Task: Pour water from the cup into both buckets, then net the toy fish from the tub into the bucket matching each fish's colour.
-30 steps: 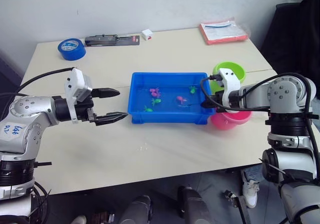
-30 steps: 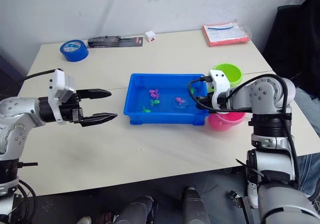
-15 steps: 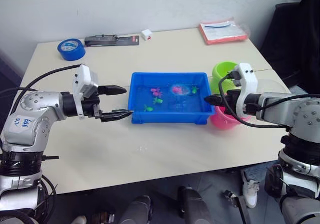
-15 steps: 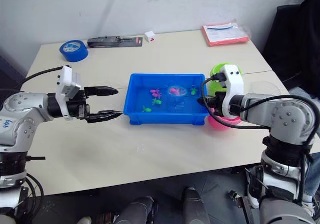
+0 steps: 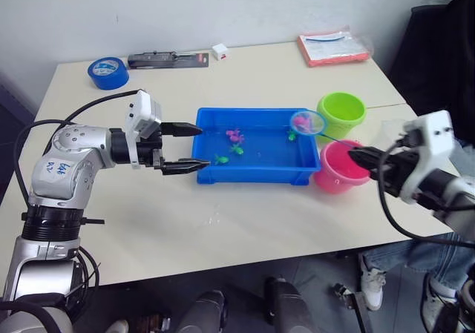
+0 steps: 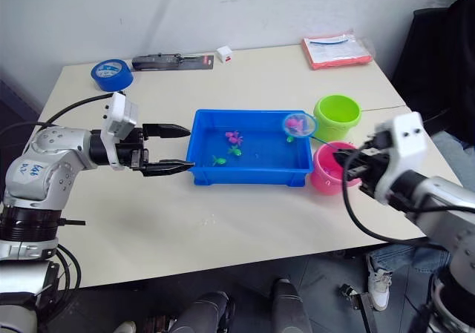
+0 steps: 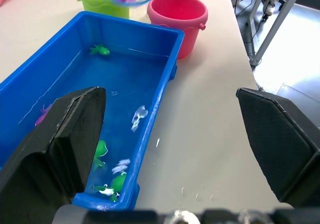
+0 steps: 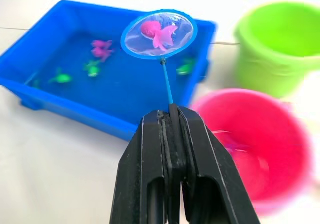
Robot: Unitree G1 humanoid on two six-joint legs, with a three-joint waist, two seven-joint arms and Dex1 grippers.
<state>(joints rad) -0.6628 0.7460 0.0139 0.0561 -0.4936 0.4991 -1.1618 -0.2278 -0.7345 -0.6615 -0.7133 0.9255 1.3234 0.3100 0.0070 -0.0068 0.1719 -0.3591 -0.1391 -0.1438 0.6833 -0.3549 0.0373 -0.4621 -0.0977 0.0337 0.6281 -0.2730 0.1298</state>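
Observation:
The blue tub [image 5: 251, 175] sits mid-table holding water with pink fish [image 5: 235, 134] and green fish [image 5: 220, 158]. My right gripper [image 5: 355, 154] is shut on the net's thin handle, above the pink bucket [image 5: 340, 171]. The net hoop [image 5: 307, 124] hangs over the tub's far right corner with a pink fish [image 8: 157, 32] in its mesh. Just behind the pink bucket stands the green bucket [image 5: 341, 114]. My left gripper [image 5: 196, 147] is open and empty at the tub's left end. The clear cup [image 5: 392, 130] shows faintly to the right of the buckets.
Along the table's far side lie a blue tape roll [image 5: 105, 72], a black packaged tool [image 5: 168, 58], a small white box [image 5: 219, 50] and a red packet [image 5: 333, 46]. Bare tabletop spreads in front of the tub up to the near edge.
My right arm drew back to the right and lifted the net out of the water with a pink fish, toward the tub's right end. My left gripper moved right, up to the tub's left end.

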